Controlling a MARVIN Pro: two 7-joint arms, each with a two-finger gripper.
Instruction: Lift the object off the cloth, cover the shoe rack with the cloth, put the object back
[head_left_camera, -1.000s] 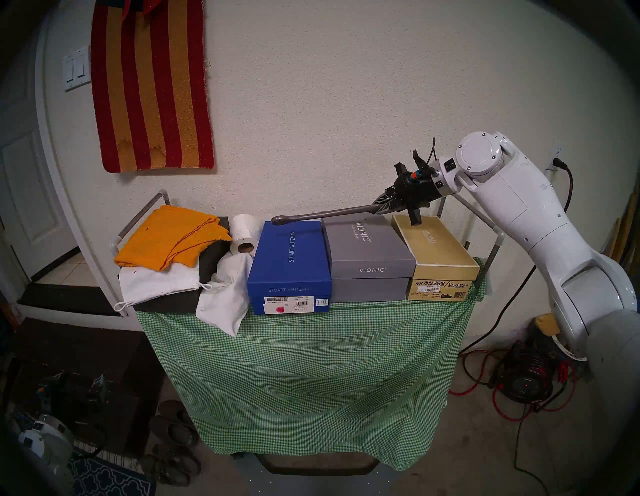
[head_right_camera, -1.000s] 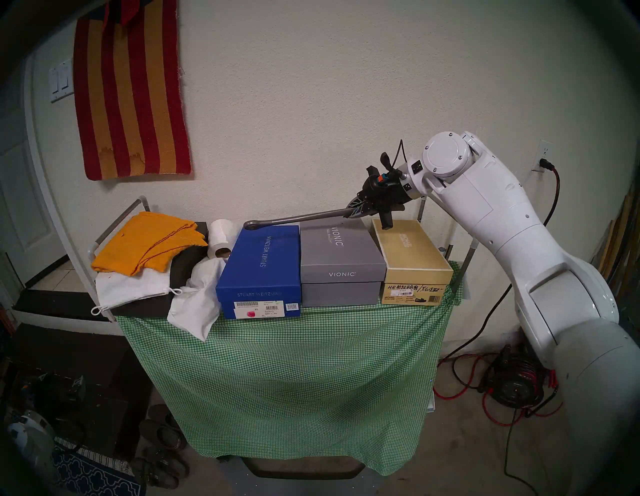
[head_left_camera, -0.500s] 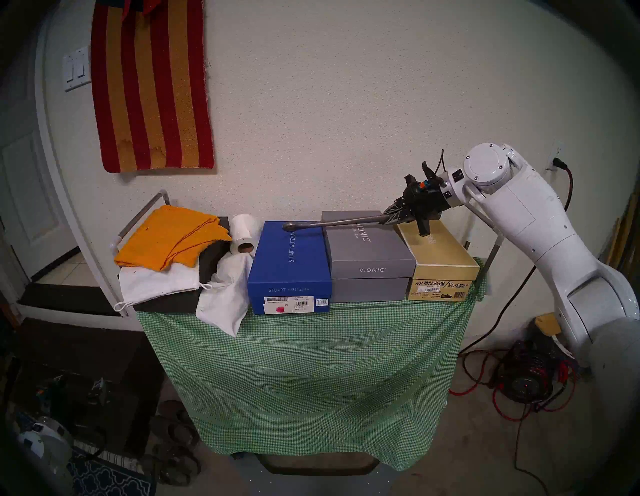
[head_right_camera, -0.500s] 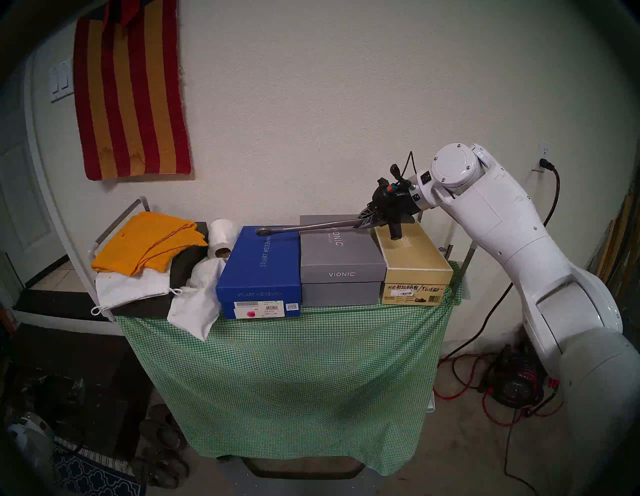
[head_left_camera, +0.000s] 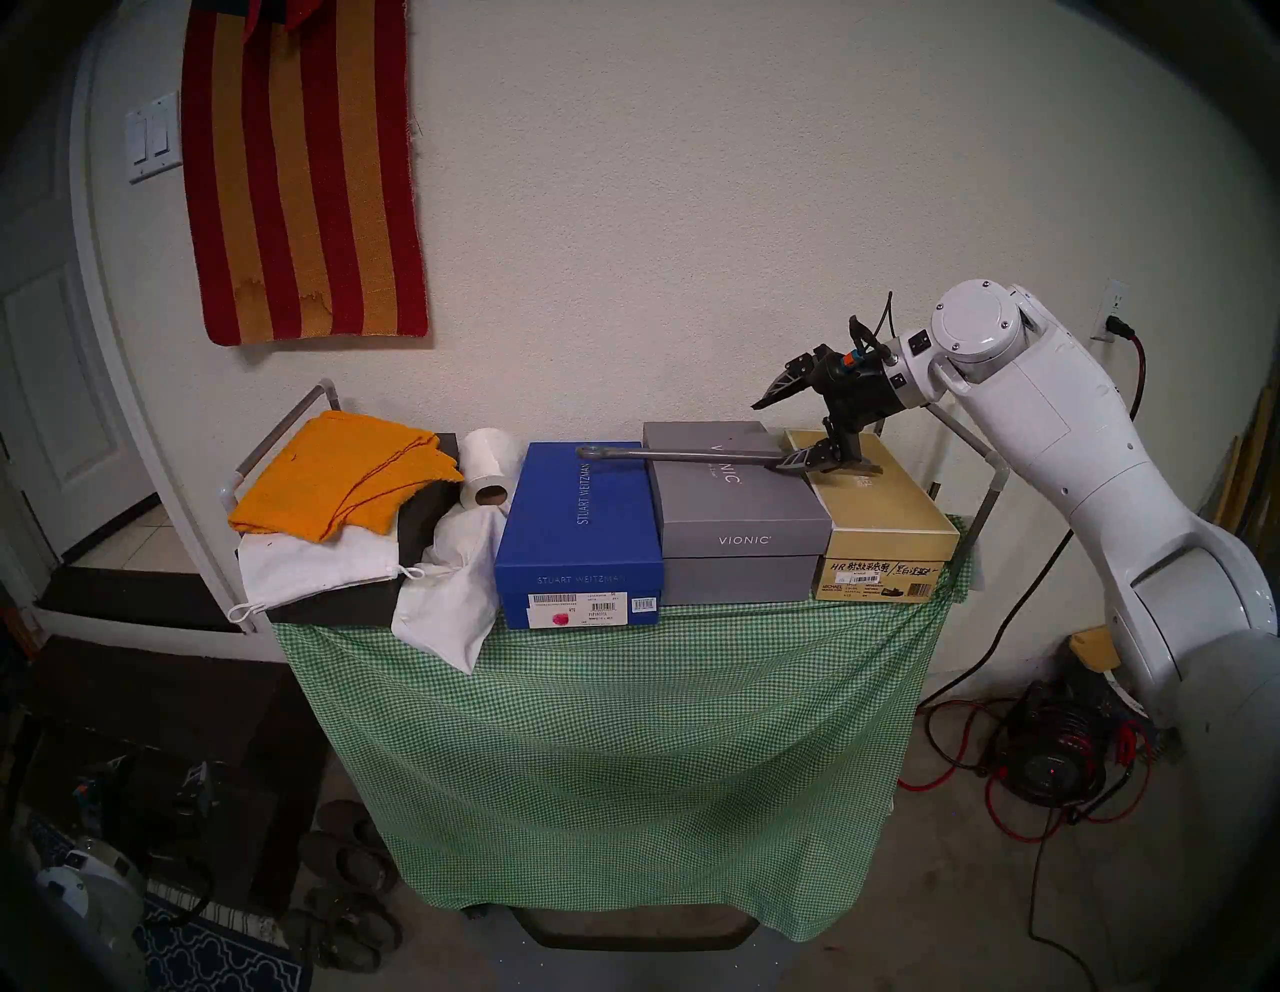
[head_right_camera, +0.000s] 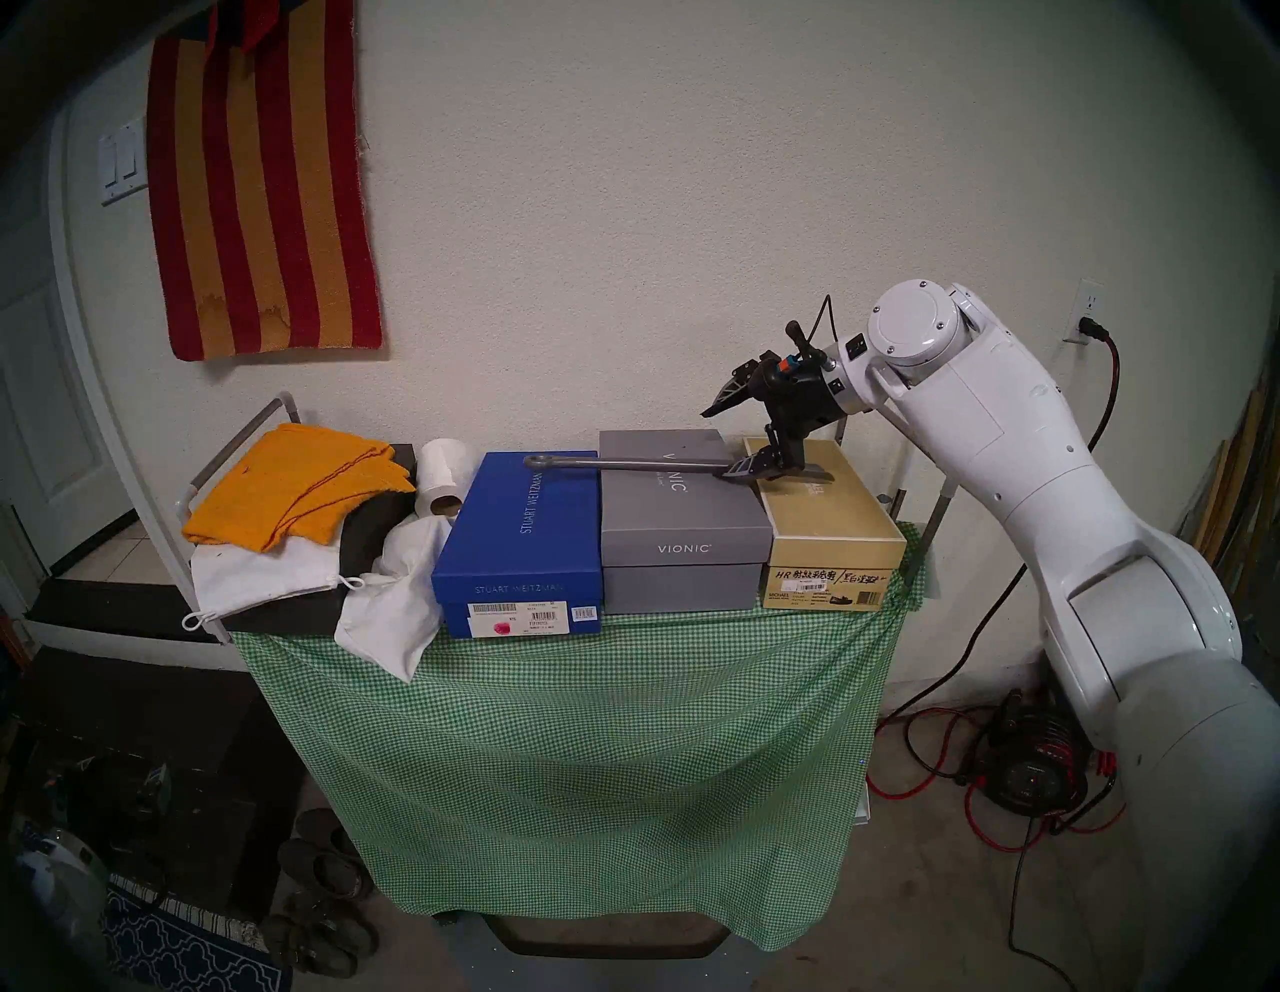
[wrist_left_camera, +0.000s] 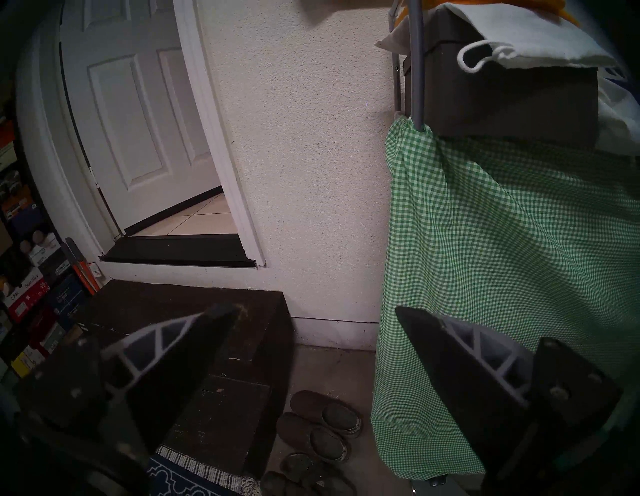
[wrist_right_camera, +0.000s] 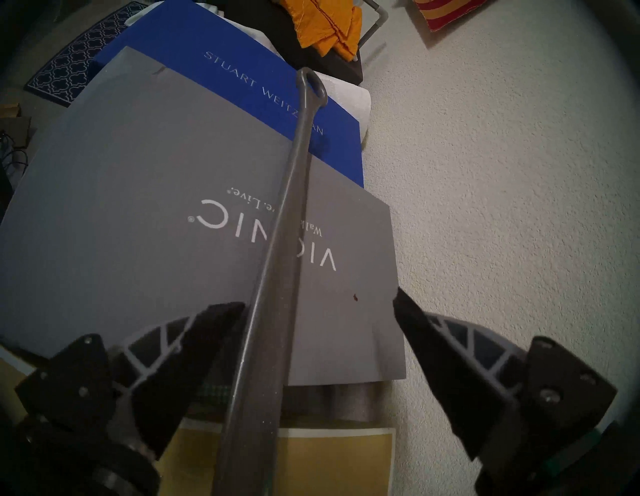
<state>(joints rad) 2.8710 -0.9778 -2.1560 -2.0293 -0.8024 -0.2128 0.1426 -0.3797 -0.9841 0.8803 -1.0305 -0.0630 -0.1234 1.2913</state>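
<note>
Rack (head_left_camera: 991, 478) top is seen draped with gingham cloth (head_left_camera: 623, 748); shoehorn (head_left_camera: 692, 457) is laid across the shoeboxes near their back edges. Right gripper (head_left_camera: 779, 436) is spread, one finger touching it. Put-back step judged done; withdrawal is called for next.
</note>
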